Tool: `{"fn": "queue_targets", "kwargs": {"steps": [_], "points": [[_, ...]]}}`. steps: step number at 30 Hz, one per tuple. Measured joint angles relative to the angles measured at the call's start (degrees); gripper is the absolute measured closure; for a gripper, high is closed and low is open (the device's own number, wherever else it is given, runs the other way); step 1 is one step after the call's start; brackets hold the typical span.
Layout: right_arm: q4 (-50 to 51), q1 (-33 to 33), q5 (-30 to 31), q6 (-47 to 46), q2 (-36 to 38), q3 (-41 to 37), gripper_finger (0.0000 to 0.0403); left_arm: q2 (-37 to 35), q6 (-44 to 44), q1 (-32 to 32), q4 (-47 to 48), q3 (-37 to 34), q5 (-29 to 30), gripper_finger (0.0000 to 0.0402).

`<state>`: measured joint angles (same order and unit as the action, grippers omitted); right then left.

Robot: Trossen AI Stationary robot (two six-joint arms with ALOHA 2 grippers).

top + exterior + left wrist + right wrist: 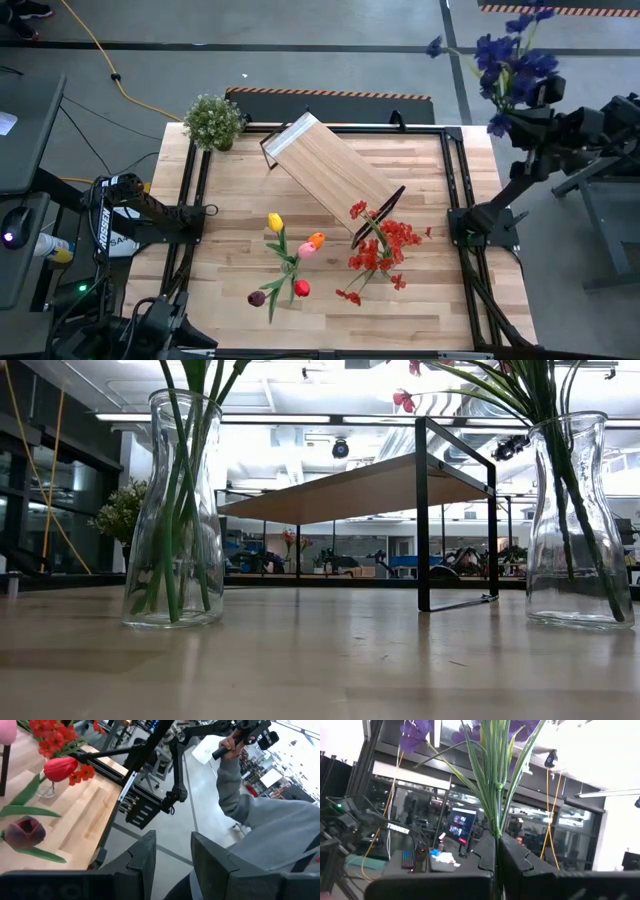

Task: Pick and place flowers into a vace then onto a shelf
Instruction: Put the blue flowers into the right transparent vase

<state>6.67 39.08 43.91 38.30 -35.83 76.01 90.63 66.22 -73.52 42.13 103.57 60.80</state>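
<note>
The right claw point(496, 855), off the tabletop point(230, 255) at two o'clock, pinched the purple spray point(510, 65) by its stems. The left claw point(172, 855) waited part-open and empty at seven o'clock. The long stems might miss a narrow vase point(178, 510) mouth.

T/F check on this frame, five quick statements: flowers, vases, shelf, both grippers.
1. The right gripper is shut on the purple spray. True.
2. The purple spray stands in a vase. False: it is held up off the table's right edge.
3. The shelf lies at an angle across the table. True.
4. Both glass vases are empty. False: the left vase and right vase in the low view both hold green stems.
5. The left gripper holds a tulip. False: its fingers are apart with nothing between them; the red tulip is in a vase.
</note>
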Motion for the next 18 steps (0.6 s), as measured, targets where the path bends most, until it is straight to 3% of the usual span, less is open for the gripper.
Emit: {"fn": "queue_targets", "kwargs": {"steps": [18], "points": [[6.3,-0.6,0.6,0.5,10.6,0.0,0.0403,0.0,-0.1,0.0,0.0,0.0,1.9,0.0245]]}}
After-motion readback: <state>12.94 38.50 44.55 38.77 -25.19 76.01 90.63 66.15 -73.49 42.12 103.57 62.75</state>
